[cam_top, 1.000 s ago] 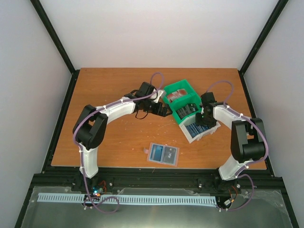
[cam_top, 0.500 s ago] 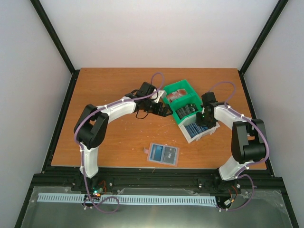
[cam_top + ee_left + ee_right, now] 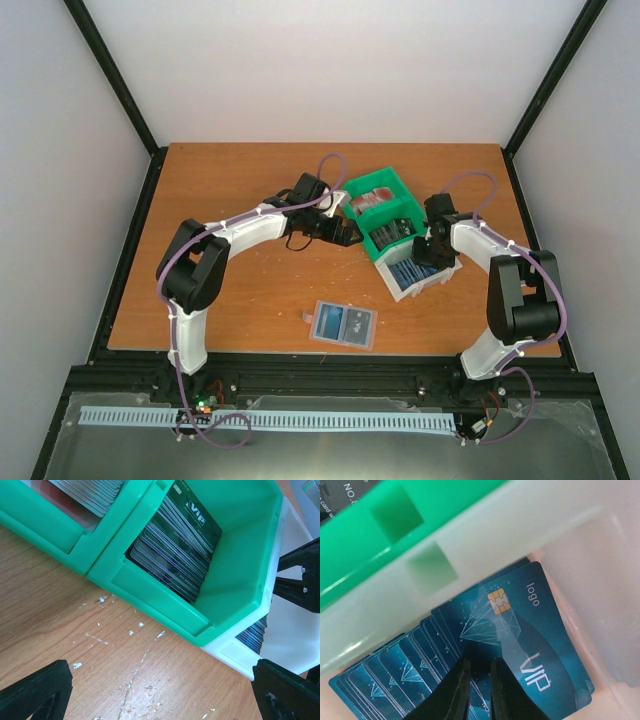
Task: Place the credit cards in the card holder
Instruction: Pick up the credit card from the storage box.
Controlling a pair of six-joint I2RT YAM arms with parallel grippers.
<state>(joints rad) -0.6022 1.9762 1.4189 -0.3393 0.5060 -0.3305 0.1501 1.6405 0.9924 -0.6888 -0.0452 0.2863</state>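
Wooden surface (image 3: 220, 190) carries a green-and-white compartment tray (image 3: 240, 555) of stacked credit cards (image 3: 520, 630). Left tool (image 3: 160, 690) hangs just beside the tray, spread wide, holding nothing. Right tool (image 3: 477, 690) is down in the white compartment, nearly closed over the blue cards; whether it pinches one, I cannot tell. The card holder (image 3: 344, 326) lies at the near edge, well apart.
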